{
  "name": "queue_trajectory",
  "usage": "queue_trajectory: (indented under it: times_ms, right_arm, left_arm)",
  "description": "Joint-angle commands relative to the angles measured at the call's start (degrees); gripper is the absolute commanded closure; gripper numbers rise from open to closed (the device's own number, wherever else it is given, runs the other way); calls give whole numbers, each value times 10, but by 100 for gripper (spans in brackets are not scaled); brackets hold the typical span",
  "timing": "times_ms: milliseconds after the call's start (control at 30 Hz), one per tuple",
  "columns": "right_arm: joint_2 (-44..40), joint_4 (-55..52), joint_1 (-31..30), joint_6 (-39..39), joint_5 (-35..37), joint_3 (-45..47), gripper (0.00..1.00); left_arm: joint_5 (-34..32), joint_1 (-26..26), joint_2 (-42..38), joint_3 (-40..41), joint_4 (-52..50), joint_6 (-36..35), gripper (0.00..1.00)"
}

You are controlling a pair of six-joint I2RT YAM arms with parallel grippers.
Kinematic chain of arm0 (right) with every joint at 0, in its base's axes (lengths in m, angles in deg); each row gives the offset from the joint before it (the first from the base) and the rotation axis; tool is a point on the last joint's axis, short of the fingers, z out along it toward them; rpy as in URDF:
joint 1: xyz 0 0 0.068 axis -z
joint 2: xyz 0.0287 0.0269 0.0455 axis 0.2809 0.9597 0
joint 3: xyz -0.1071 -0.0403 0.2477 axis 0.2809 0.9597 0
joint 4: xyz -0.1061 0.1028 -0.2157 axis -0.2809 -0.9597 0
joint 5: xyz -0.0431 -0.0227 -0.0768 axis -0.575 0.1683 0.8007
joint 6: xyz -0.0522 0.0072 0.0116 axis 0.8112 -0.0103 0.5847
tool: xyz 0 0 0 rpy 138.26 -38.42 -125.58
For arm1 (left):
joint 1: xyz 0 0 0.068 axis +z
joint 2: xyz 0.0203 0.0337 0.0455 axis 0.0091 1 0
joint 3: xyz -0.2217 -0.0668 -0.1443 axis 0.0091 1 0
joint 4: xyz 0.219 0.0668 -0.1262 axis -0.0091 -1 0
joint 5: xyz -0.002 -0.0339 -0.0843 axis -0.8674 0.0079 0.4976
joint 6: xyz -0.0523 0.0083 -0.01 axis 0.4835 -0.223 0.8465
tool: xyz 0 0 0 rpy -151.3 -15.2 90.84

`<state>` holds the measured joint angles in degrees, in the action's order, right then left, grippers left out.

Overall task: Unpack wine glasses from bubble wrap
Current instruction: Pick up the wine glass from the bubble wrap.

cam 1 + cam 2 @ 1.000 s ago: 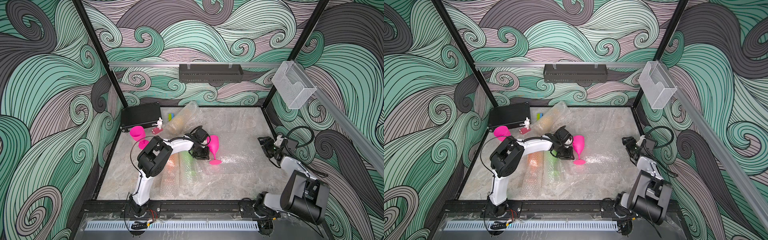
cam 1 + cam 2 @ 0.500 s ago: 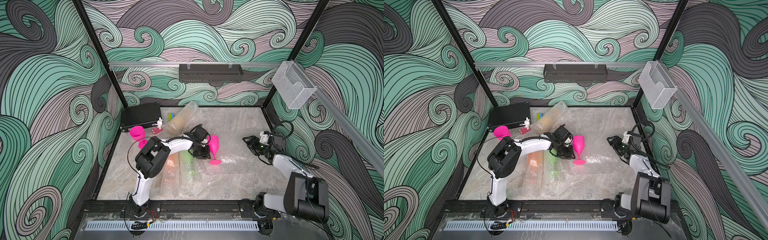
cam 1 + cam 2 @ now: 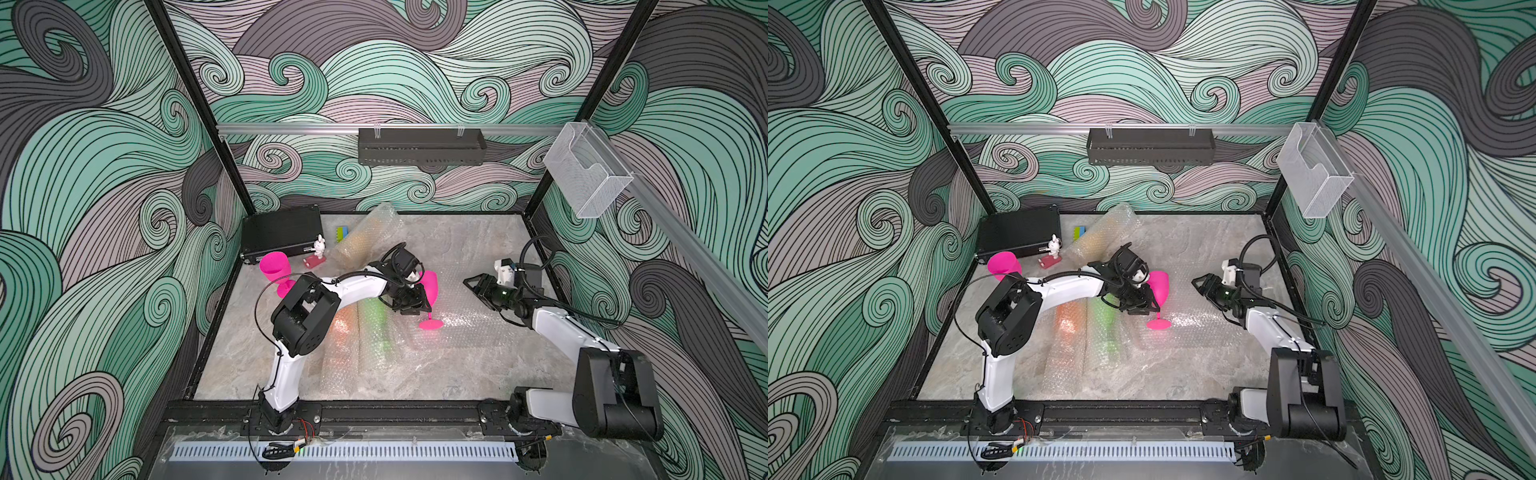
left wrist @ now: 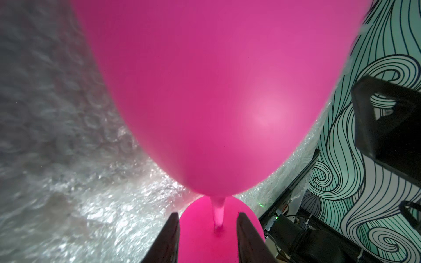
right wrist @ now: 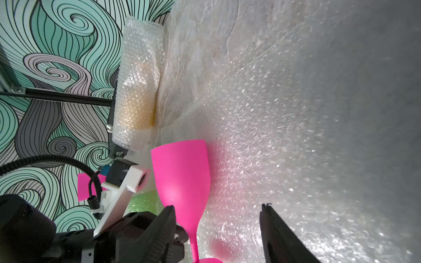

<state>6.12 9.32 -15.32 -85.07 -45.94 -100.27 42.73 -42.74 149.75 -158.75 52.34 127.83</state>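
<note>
A magenta wine glass (image 3: 430,289) (image 3: 1159,286) lies on its side on a flat sheet of bubble wrap (image 3: 473,318) mid-table. My left gripper (image 3: 420,306) (image 4: 207,217) is open, with a jaw on each side of the thin stem and a gap on both sides. The cup (image 4: 216,91) fills the left wrist view. My right gripper (image 3: 470,284) (image 5: 217,206) is open, just right of the glass (image 5: 182,173), pointing at it. A second magenta glass (image 3: 274,269) stands unwrapped at the back left. Wrapped rolls show orange (image 3: 347,328), green (image 3: 376,320) and amber (image 3: 365,237).
A black case (image 3: 282,232), a white rabbit figurine (image 3: 319,246) and a green-and-blue block (image 3: 341,233) sit at the back left. A clear bin (image 3: 586,176) hangs on the right rail and a black tray (image 3: 419,146) on the back rail.
My left jaws have spread apart off the glass stem. My right arm has swung left toward the glass, its jaws a little narrower.
</note>
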Motion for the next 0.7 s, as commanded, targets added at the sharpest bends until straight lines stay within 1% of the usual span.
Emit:
queue_trajectory:
  times_ms: [0, 200, 400, 567, 667]
  right_arm:
    - [11, 8, -17, 6, 4, -2, 38]
    - [18, 14, -32, 5, 4, -1, 39]
    - [20, 11, -41, 7, 6, -1, 39]
    - [31, 16, -47, 8, 7, 0, 40]
    - [39, 21, -52, 6, 6, 1, 41]
  left_arm:
    - [13, -5, 23, -33, 11, 18, 59]
    - [8, -10, 51, -54, 10, 17, 61]
    - [3, -13, 84, -95, -22, -13, 68]
    - [11, -15, 103, -114, -20, -7, 68]
    - [12, -17, 112, -126, -23, -6, 71]
